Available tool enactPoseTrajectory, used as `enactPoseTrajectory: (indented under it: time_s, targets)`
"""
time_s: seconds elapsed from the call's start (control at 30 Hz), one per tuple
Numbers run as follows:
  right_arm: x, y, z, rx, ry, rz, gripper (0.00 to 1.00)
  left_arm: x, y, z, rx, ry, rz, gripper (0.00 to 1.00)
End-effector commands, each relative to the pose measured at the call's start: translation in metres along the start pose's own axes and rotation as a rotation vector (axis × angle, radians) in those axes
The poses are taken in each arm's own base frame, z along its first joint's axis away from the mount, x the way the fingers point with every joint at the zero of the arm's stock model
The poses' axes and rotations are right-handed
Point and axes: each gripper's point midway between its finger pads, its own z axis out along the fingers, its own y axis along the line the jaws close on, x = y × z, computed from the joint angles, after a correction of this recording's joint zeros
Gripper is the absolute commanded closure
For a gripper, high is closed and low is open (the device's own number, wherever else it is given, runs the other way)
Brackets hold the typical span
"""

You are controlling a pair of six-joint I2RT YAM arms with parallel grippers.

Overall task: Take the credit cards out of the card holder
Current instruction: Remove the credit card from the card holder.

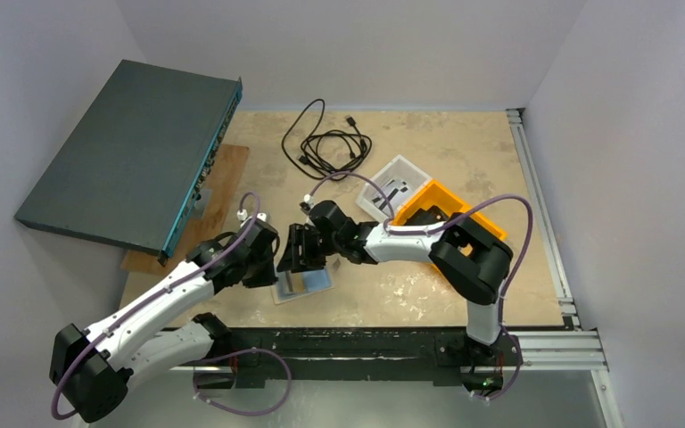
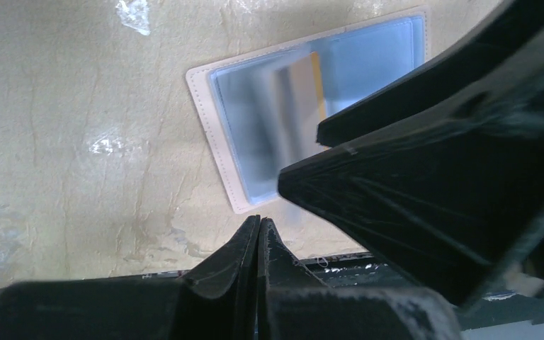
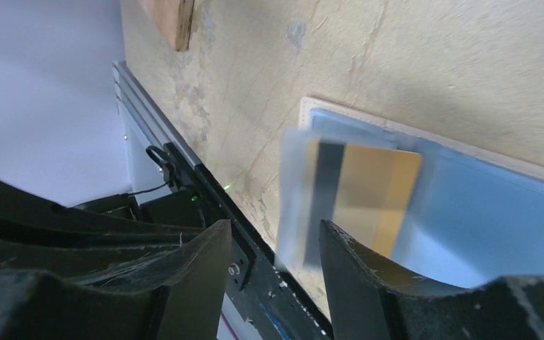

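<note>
Cream-beige folding card holder lies open, blue-grey inside up, flat on the tan bench near its front edge, under both wrists. Left gripper is closed on nothing, tips just beside the holder's edge. Right gripper has jaws apart over the holder. A blurred gold, black-striped card overhangs the holder's edge beside one finger; contact not discernible.

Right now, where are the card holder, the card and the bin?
card holder [image 2: 235,134]: left wrist view, on its blue-grey inside.
card [image 3: 365,188]: right wrist view, on its gold face.
bin [image 1: 437,189]: top view, on its orange far rim.
</note>
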Motion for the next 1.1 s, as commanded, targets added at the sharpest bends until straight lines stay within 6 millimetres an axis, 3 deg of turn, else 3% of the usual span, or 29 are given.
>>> enactPoseTrajectory:
  time_s: [0.0,0.13,0.23,0.43,0.63,0.73,1.07]
  targets:
    - [0.005,0.03,0.01,-0.101,0.038,-0.007,0.5,-0.011,0.003,-0.012,-0.011,-0.047,-0.007,1.0]
    - [0.012,0.021,0.017,-0.097,0.063,0.008,0.49,-0.01,0.002,-0.011,-0.007,-0.042,-0.017,0.98]
    - [0.01,0.023,0.01,-0.096,0.051,0.001,0.48,-0.01,0.0,-0.004,0.001,-0.03,-0.029,0.96]
    - [-0.004,0.004,-0.012,-0.043,-0.016,-0.001,0.46,-0.015,-0.013,0.022,0.051,0.007,-0.077,0.96]
    - [0.002,-0.018,-0.009,-0.014,0.009,-0.013,0.54,-0.022,-0.015,0.048,0.011,0.028,-0.092,0.97]
    - [0.002,-0.028,-0.005,-0.002,0.023,-0.007,0.61,-0.021,-0.005,0.059,-0.056,0.04,-0.098,1.0]
    - [0.012,-0.051,0.005,0.022,0.063,0.003,0.66,-0.006,0.019,0.079,-0.167,0.065,-0.096,1.0]
